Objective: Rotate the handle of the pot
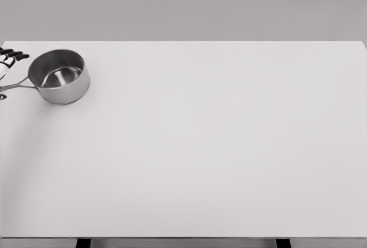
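A shiny steel pot (59,76) stands on the white table (206,145) near its far left corner. Its thin handle (17,85) points left and runs out to the picture's edge. My left hand (8,65) shows only partly at the left edge, just behind the handle. Its dark fingertips (20,56) are spread toward the pot's rim and are not closed around the handle. A dark tip (2,96) shows just below the handle at the edge. The rest of the hand is cut off. The right arm is out of sight.
The table's far edge (183,41) meets a plain grey wall. Its front edge (183,237) runs along the bottom of the picture, with two dark legs below it.
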Robot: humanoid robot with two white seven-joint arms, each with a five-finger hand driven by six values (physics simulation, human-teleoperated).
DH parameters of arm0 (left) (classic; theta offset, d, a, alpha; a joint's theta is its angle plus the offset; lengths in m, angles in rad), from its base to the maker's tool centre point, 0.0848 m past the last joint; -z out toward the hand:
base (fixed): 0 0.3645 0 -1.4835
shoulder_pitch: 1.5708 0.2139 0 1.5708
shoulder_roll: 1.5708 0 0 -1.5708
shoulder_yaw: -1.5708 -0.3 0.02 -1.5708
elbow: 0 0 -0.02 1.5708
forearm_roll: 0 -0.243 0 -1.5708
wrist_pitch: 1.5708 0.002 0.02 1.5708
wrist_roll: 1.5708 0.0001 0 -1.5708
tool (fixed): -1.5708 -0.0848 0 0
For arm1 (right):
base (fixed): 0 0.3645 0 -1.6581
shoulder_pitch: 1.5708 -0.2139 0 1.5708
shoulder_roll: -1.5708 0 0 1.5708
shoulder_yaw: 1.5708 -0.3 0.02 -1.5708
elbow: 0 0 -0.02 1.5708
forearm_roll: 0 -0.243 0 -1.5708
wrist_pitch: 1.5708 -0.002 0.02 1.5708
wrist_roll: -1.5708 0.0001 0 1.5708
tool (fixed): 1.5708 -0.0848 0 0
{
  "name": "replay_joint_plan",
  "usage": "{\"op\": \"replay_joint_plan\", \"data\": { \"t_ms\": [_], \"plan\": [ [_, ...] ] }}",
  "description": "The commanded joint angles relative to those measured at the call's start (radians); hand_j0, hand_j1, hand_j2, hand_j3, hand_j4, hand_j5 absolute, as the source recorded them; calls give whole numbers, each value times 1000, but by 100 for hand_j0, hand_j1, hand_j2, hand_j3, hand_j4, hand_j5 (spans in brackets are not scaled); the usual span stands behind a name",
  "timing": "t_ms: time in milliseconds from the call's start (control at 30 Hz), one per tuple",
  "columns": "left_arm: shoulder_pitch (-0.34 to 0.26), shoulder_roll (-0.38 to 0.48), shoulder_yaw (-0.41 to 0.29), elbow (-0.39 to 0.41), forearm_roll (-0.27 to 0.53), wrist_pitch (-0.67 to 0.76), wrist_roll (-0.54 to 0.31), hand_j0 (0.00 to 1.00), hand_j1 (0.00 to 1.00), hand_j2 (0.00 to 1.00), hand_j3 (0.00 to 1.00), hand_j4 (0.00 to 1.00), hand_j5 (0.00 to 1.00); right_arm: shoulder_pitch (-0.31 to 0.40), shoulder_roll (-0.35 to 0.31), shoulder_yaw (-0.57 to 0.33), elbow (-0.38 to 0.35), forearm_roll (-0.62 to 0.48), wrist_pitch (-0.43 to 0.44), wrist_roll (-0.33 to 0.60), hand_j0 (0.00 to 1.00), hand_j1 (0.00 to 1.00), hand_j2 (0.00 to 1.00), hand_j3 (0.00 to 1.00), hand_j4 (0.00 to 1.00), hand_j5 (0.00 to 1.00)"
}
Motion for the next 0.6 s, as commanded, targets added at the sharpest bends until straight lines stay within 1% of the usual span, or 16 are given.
{"op": "replay_joint_plan", "data": {
  "t_ms": [0,100,267,400,500,533,567],
  "plan": [
    [-5,-1,0,25,-11,1,0,100,100,100,100,100,100,0,0,0,0,0,0,0,100,100,100,100,100,100],
    [-34,-6,-1,65,-27,1,2,100,100,100,100,100,100,0,0,0,0,0,0,0,100,100,100,100,100,100],
    [-81,-8,-1,117,-30,1,2,100,100,100,100,100,100,0,0,0,0,0,0,0,100,100,100,100,100,100],
    [-84,-11,-7,119,-31,1,2,100,100,100,100,100,100,0,0,0,0,0,0,0,100,100,100,100,100,100],
    [-75,-12,-12,105,-22,1,2,100,100,100,100,100,100,0,0,0,0,0,0,0,100,100,100,100,100,100],
    [-74,-14,-18,103,-21,1,8,100,100,100,100,100,100,0,0,0,0,0,0,0,100,100,100,100,100,100],
    [-75,-32,-39,99,-21,1,11,100,100,100,100,100,100,0,0,0,0,0,0,0,100,100,100,100,100,100]
  ]
}}
